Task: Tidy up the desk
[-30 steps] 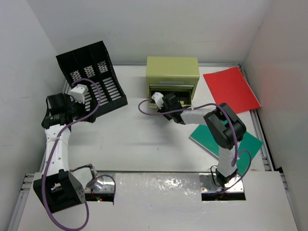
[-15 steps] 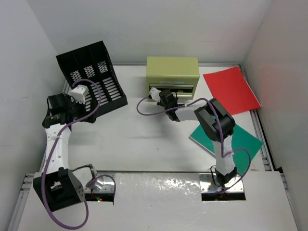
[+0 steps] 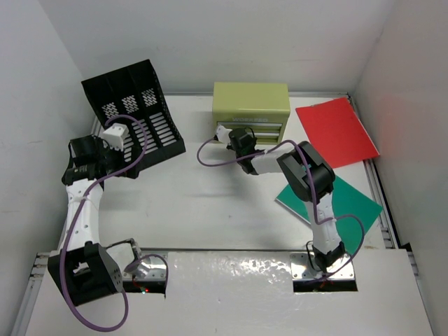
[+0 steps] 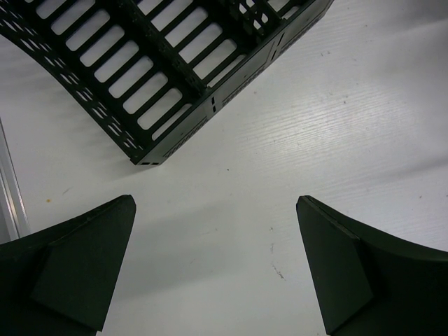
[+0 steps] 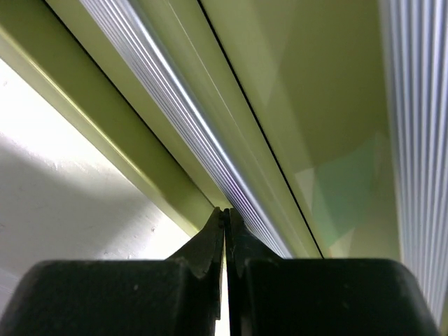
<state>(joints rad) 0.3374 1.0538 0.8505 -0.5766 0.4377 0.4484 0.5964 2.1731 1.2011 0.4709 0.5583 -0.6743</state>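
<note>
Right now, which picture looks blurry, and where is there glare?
Right wrist view: so close to the green drawer chest that it smears, with bright streaks on its ridges; the desk is washed out. Left wrist view: sharp, soft shadows on the desk. Top view: even light, red folder tints the wall pink.

Left claw (image 4: 215,210) wide, right claw (image 5: 224,218) closed

Lighting, as I read it from here:
- Top view: bright, even, lit from overhead. Faint soft shadows on the tabletop (image 3: 210,203), glare on the shiny strip (image 3: 231,269) at lower centre.
- Left wrist view: crisp and well lit.
- Right wrist view: drawer chest (image 5: 315,105) blurred, with white glare streaks.
</note>
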